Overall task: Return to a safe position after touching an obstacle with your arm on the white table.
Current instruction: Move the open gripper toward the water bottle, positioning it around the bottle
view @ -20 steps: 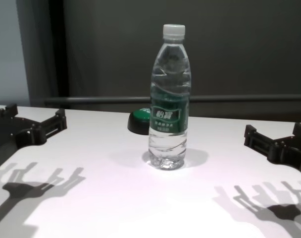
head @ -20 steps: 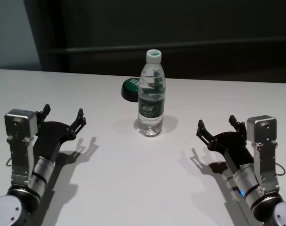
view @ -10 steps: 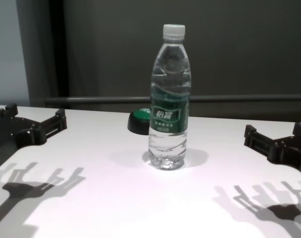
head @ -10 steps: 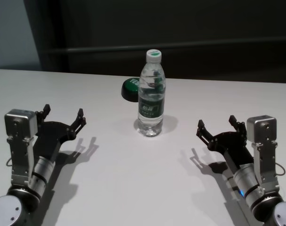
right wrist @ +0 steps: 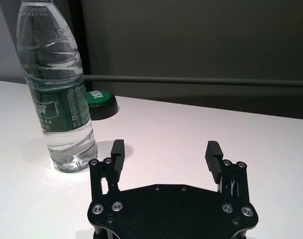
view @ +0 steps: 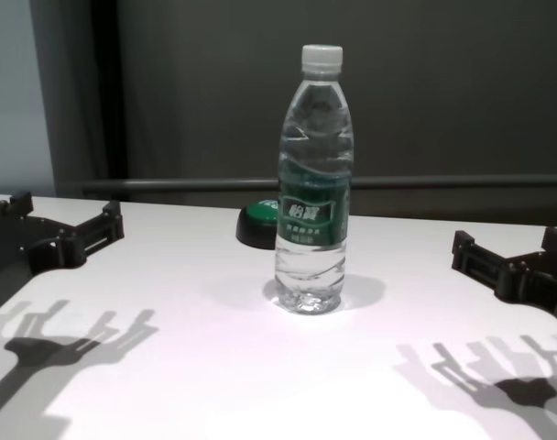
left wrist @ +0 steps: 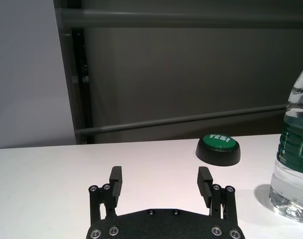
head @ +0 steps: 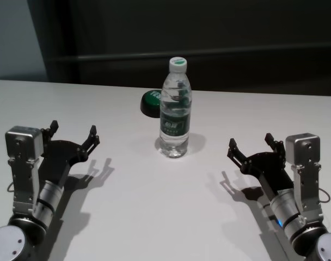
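Item one: water bottle [head: 175, 111], clear plastic, white screw cap, dark green label. It stands upright on the white table [head: 154, 217], midway between the left and right edges and toward the far edge. Nothing touches it.

Item two: dome button [head: 151, 102], black base with green top, low. It sits just behind the bottle toward the far edge, slightly to the robot's left, with a small gap between the two.

Item three: left gripper [head: 73, 136], black, fingers spread wide with nothing between them. It hovers low over the near left part of the table, well apart from the bottle, and casts a shadow on the white surface beneath.

Item four: right gripper [head: 250, 144], black, fingers likewise spread and empty. It hovers over the near right part of the table, well apart from the bottle, shadow below.
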